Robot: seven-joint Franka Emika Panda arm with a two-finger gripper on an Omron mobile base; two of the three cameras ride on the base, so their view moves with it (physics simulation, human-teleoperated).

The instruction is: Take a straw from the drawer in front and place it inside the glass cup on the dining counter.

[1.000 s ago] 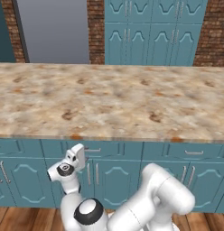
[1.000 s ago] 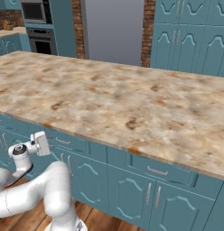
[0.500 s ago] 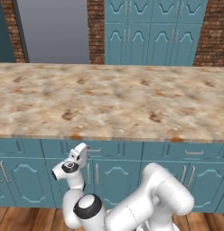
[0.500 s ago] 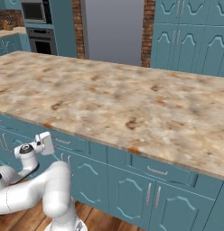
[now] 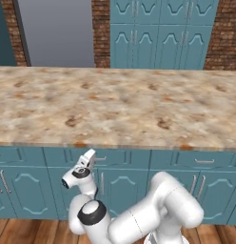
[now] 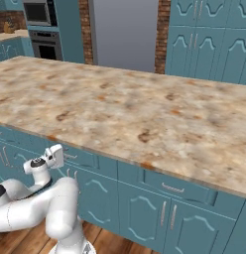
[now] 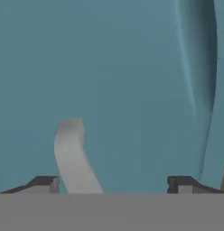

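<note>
A: While the hand (image 7: pixel 112 185) faces the teal drawer (image 5: pixel 115 157) front, how do its fingers stand?

B: Spread wide, gripping nothing. The silver handle (image 7: pixel 73 158) sits between the fingertips, nearer one of them. The drawer lies shut under the counter (image 5: pixel 118 107) edge.

Matt teal drawer (image 7: pixel 109 67), silvery handle (image 7: pixel 71 153)

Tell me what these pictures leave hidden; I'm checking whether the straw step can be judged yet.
- Straw: inside the drawer, whose closed front panel hides the contents in both base views.
- Handle: in the hand view its lower end is cut off at the bottom, between the open end effector tips.
- Whether the end effector touches the handle: unclear, with the white hand in front in the base views.
</note>
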